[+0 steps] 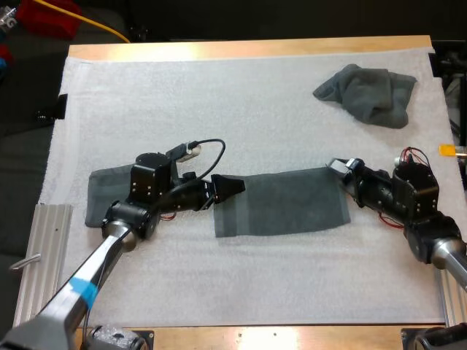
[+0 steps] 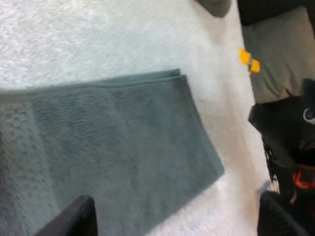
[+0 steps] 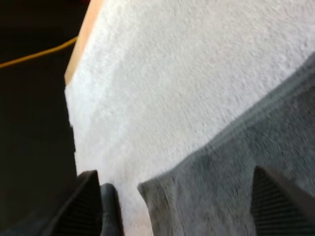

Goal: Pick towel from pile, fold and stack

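Observation:
A dark grey-green towel [image 1: 281, 202] lies folded flat in the middle of the mat. My left gripper [image 1: 228, 187] hovers at its left edge, and in the left wrist view the gripper [image 2: 177, 219] is open, its fingers [image 2: 74, 219] wide apart above the flat towel [image 2: 113, 142]. My right gripper [image 1: 341, 167] is at the towel's far right corner. In the right wrist view it [image 3: 184, 199] is open over that towel's corner [image 3: 231, 167]. A crumpled towel [image 1: 368, 93] sits at the far right of the mat. Another folded towel [image 1: 100, 195] lies partly under my left arm.
A ribbed metal rail [image 1: 40, 255] runs along the mat's left edge near the front. A yellow cable [image 1: 102, 28] lies beyond the table's far side. Bare white mat [image 1: 219, 102] stretches across the far half and along the front.

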